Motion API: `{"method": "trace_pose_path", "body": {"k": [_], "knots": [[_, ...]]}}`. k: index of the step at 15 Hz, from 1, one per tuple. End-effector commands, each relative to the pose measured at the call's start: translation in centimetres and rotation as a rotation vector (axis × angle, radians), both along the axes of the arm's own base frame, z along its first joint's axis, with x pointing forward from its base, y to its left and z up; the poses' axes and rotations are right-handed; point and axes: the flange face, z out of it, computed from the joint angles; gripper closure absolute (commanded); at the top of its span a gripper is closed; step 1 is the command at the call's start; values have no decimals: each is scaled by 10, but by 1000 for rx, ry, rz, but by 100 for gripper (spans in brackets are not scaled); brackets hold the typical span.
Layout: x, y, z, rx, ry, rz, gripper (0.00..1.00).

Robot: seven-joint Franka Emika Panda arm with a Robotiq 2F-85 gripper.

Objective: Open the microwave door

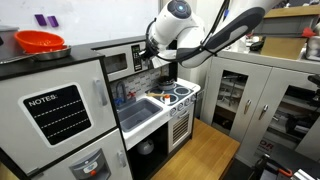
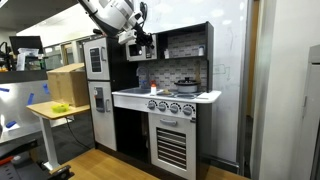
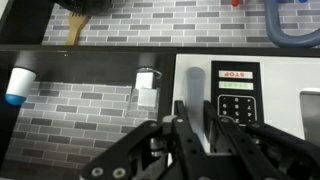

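Entry: small silver-grey framed toy microwave door [image 3: 225, 66], fitted with a black keypad strip of white buttons [image 3: 237, 102] and a grey vertical bar handle [image 3: 193, 85]. It is mounted in the upper part of a white toy kitchen unit [image 2: 205, 97], above the counter and next to a grey brick-pattern back wall [image 3: 90, 115]. The black Robotiq gripper [image 3: 195, 122] is seen entering the wrist view from the bottom edge. Its two fingers [image 3: 176, 124] are placed on either side of the lower end of the handle, and the jaws are drawn together and clamped on it. The keypad strip is found just beside the fingers, toward the picture's right edge, and the handle rises above the fingertips. In an exterior view the gripper [image 1: 150, 52] is shown pressed against the edge of the door [image 1: 122, 62], carried by a white arm [image 1: 178, 25]. An orange bowl [image 1: 40, 42] is recorded on top of the unit, well apart from the gripper.
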Motion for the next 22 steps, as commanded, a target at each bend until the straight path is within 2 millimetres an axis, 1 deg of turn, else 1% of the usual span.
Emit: {"method": "trace_pose_path", "body": {"k": [1, 4, 8, 9, 10, 11, 13, 14, 18, 19, 22], "knots": [[-17, 27, 0, -35, 4, -18, 95], [-32, 42, -3, -45, 3, -62, 95], [-58, 63, -6, -63, -8, -111, 95], [-64, 69, -8, -75, -7, -112, 55], [-71, 73, -10, -82, -4, -121, 54], [-78, 79, -12, -98, 4, -116, 50], [-88, 89, -14, -115, 11, -109, 37], [-92, 93, -15, -119, 14, -105, 29], [-103, 105, -18, -115, 31, -109, 1], [-106, 104, -22, -108, 75, -171, 0], [-116, 112, -33, -97, 168, -324, 0]]}}
